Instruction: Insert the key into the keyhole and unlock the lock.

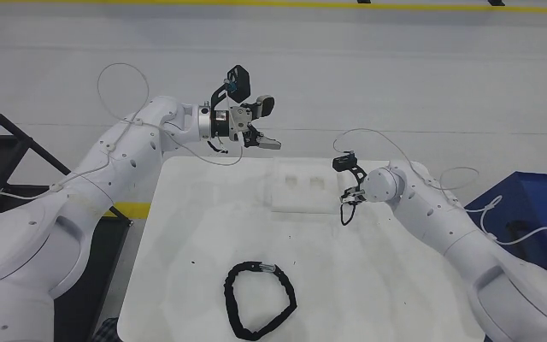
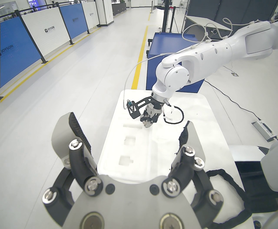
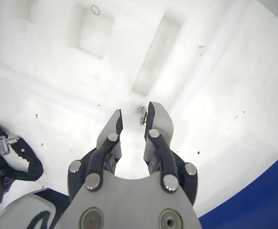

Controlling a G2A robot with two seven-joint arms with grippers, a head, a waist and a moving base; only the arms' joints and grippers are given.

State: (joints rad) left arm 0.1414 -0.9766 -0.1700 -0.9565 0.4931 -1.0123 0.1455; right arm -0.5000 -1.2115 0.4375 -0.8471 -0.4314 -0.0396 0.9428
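A small silver key (image 3: 142,117) lies on the white surface at the foot of the foam block (image 3: 65,65). My right gripper (image 3: 134,109) stands open just over it, the key between the fingertips and close against one finger's pad (image 3: 150,117). In the top view this gripper (image 1: 346,203) sits at the right end of the foam block (image 1: 303,192). The lock (image 1: 259,299), a black cloth-covered cable loop with a metal cylinder, lies near the table's front edge. My left gripper (image 1: 267,142) hangs open and empty above the table's back edge, its fingers (image 2: 71,121) spread wide.
The foam block (image 2: 134,151) has several rectangular recesses, one holding a thin ring (image 3: 95,9). A blue cabinet (image 2: 171,54) stands past the table's right end. The white table (image 1: 385,282) has bare room between block and lock.
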